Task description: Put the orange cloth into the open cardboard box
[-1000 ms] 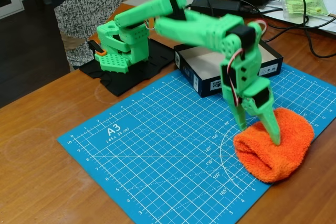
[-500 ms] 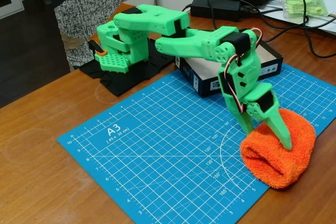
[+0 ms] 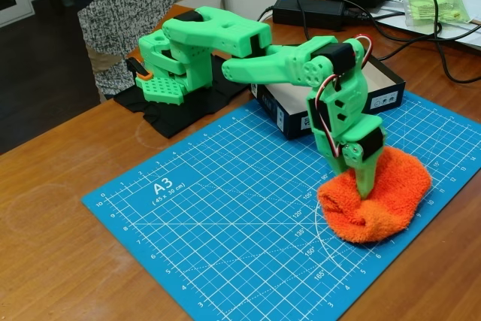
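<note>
Looking down the green arm in the fixed view, we find its fingers (image 3: 366,183) drawn together and sunk into the top of the orange cloth (image 3: 376,197), pinching a fold of the terry between them. We see the cloth bunched around the tips, resting on the blue cutting mat (image 3: 225,216) at its right edge on the table (image 3: 60,246). Behind the wrist sits the open cardboard box (image 3: 289,114), on the mat's far corner and apart from the cloth.
</note>
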Tool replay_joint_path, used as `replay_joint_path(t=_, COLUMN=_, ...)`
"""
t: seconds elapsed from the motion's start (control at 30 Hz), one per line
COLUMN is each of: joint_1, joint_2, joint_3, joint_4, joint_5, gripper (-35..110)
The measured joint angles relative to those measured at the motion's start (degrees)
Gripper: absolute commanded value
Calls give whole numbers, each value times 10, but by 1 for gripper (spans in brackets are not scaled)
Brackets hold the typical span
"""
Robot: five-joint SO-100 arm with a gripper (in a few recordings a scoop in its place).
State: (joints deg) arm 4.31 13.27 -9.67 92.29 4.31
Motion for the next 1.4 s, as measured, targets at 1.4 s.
replay_joint_path(t=1.4, joint_1=-383, joint_2=637, joint_3=686, joint_4=21, joint_5=-199, gripper=0)
